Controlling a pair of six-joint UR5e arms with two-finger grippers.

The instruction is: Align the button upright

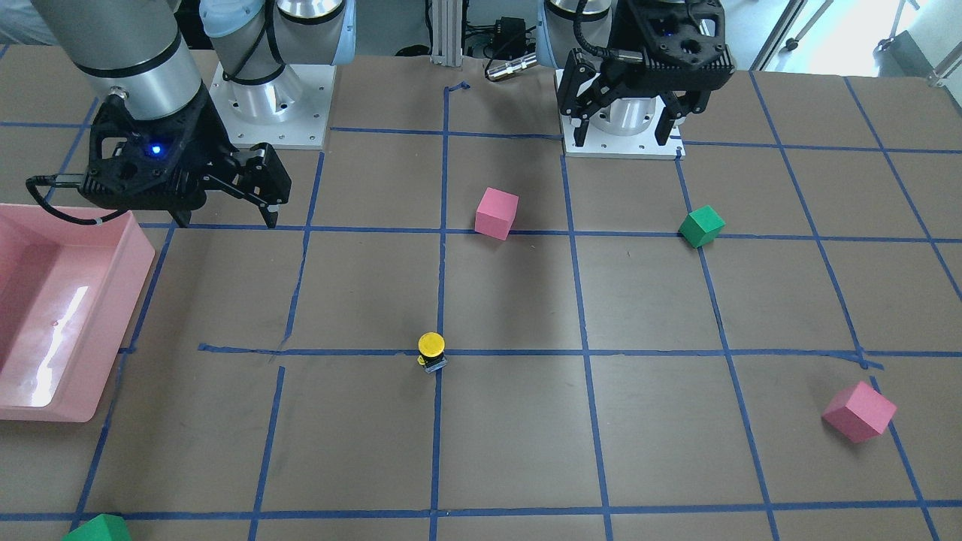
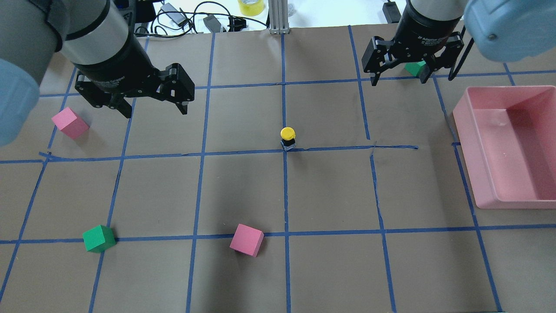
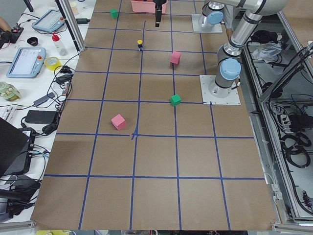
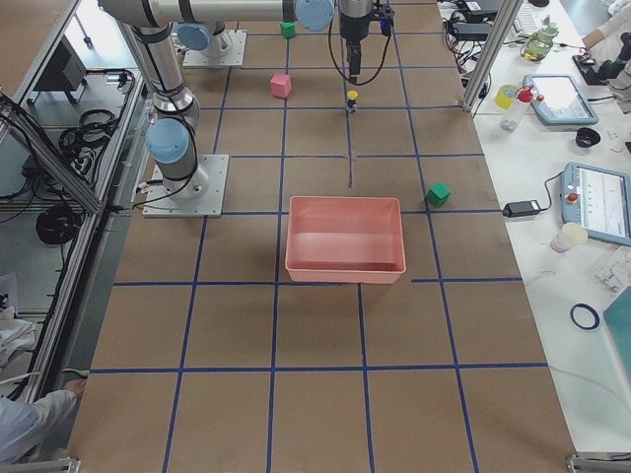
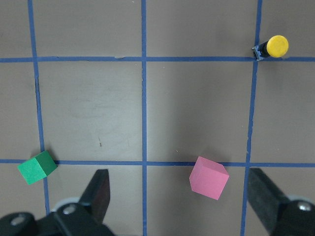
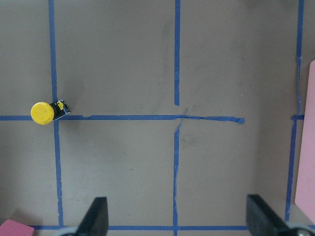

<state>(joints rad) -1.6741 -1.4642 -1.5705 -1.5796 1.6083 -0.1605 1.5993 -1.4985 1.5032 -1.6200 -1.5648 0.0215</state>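
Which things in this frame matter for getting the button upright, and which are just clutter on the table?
Job in hand:
- button, standing cap up
- left hand, open, away from it
- right hand, open, away from it

Lying about:
- pink cubes
- green cubes
- bin
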